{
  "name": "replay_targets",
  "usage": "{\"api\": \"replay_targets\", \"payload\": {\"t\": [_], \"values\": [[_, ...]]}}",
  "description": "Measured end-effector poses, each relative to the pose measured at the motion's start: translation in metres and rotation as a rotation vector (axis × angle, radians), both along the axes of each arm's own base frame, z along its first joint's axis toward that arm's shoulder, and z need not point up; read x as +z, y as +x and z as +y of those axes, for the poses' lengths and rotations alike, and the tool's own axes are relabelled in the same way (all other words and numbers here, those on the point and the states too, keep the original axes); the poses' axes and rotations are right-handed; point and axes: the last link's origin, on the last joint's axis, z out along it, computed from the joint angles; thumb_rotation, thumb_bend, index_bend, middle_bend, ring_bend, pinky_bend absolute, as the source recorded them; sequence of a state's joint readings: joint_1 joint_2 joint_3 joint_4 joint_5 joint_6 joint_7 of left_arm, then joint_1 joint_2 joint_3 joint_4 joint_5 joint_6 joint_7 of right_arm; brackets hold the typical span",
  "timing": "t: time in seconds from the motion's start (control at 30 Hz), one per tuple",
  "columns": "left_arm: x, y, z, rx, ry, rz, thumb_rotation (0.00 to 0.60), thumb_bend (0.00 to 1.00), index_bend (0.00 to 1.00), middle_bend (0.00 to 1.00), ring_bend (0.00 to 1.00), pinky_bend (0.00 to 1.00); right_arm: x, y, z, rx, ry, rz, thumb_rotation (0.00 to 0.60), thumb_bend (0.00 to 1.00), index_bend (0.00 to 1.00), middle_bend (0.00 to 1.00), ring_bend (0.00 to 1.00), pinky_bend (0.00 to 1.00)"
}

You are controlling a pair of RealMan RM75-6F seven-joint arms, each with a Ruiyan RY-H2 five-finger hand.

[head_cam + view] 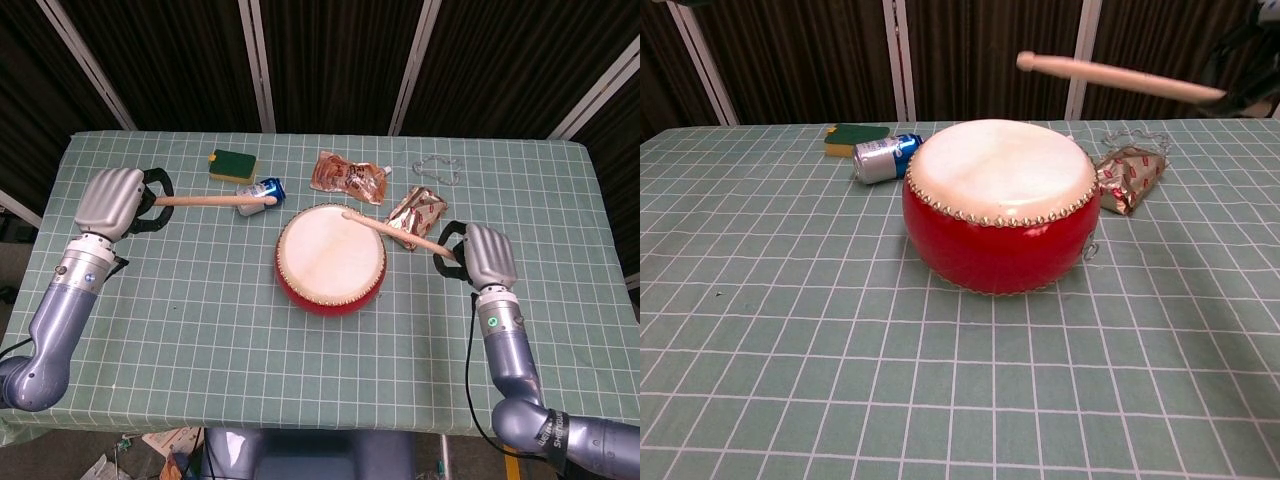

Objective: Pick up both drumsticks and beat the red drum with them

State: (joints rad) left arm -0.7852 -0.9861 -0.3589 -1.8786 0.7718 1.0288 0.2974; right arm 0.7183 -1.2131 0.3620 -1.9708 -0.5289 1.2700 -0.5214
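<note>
- The red drum [330, 258] is seen standing upright near the middle of the bench [200, 330], its pale skin facing up.
- The right drumstick [395, 229] is gripped at its butt by the right robot hand [478, 254], whose fingers are wrapped round it; its long axis runs from the hand toward the drum, and its tip is seen over the drum's far right rim.
- The left drumstick [212, 202] is held by the left robot hand [112, 199], closed about its end; it is pointed right, its tip over the blue can [259, 193].
- In the chest view the right drumstick [1120, 77] is shown raised clear above the drum [1000, 205], tip to the left; the left stick and hand are not shown there.
- The height of the sticks cannot be judged from the head view.
</note>
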Motion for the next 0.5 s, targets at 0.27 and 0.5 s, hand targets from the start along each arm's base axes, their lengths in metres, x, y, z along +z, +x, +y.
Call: {"api": "replay_targets", "payload": {"t": [0.27,0.5], "values": [[-0.006,-0.014,-0.006,0.021,-0.034,0.005,0.6,0.58,0.79,1.0,1.0,1.0,-0.078,0.002,0.011,0.081,0.084,0.536,0.6,0.59,0.97,1.0,1.0,1.0],[-0.009,-0.019,-0.009,0.024,-0.037,0.005,0.6,0.58,0.79,1.0,1.0,1.0,-0.078,0.008,0.008,0.042,0.023,0.556,0.6,0.59,0.97,1.0,1.0,1.0]]}}
